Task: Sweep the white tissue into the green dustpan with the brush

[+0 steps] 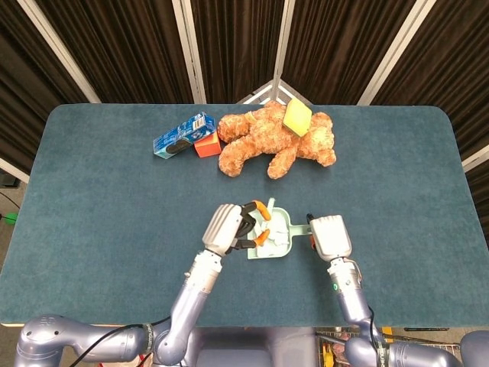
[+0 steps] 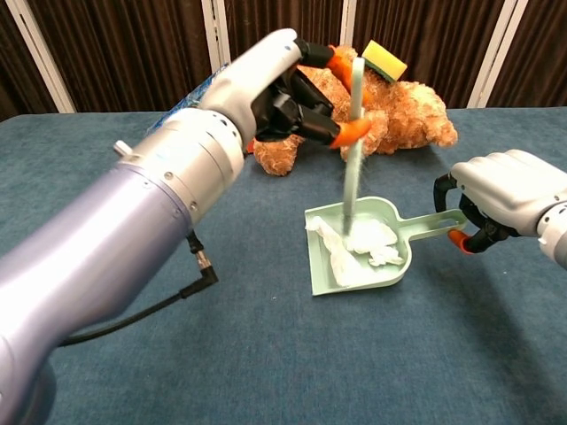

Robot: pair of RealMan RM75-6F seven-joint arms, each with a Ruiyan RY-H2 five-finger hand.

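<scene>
At frame centre, the left robot hand [image 2: 288,88] gripped the brush [image 2: 353,146] upright, its bristles raised above the green dustpan [image 2: 323,274]. The white tissue [image 2: 368,243] lay crumpled in the pan. At right, the right robot hand [image 2: 500,199] curled around the dustpan's handle on the desk [image 2: 266,354].

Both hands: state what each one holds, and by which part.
Left hand grips the brush by its upper handle. Right hand holds the green dustpan by its handle end.
</scene>
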